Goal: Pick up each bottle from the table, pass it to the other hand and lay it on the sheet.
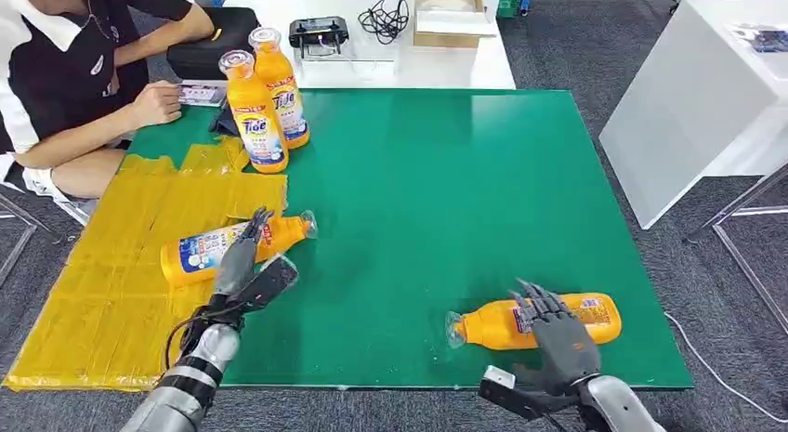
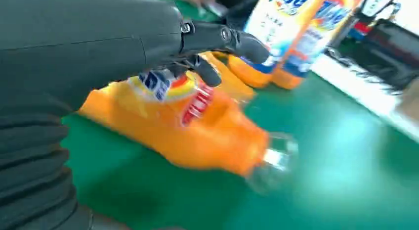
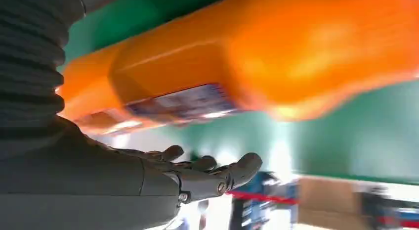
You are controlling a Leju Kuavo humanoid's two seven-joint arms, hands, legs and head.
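Note:
Four orange Tide bottles stand or lie on the green table (image 1: 418, 190). One bottle (image 1: 195, 254) lies with its base on the yellow sheet (image 1: 121, 283) and its clear cap over the green. My left hand (image 1: 243, 265) hovers just over it with fingers stretched out; in the left wrist view the fingers (image 2: 222, 39) lie straight above that bottle (image 2: 207, 136) without gripping. Another bottle (image 1: 492, 325) lies near the front right edge. My right hand (image 1: 555, 337) is spread over its middle; the right wrist view shows a gap between this bottle (image 3: 267, 67) and the hand's open fingers (image 3: 217, 173). Two bottles (image 1: 256, 116) (image 1: 282, 88) stand upright at the back left.
A person sits at the back left, one hand (image 1: 158, 102) resting at the table's corner near the upright bottles. Behind the green table a white table (image 1: 372, 74) carries a black case, a controller, cables and a cardboard box (image 1: 451, 14). Another white table (image 1: 688, 98) stands to the right.

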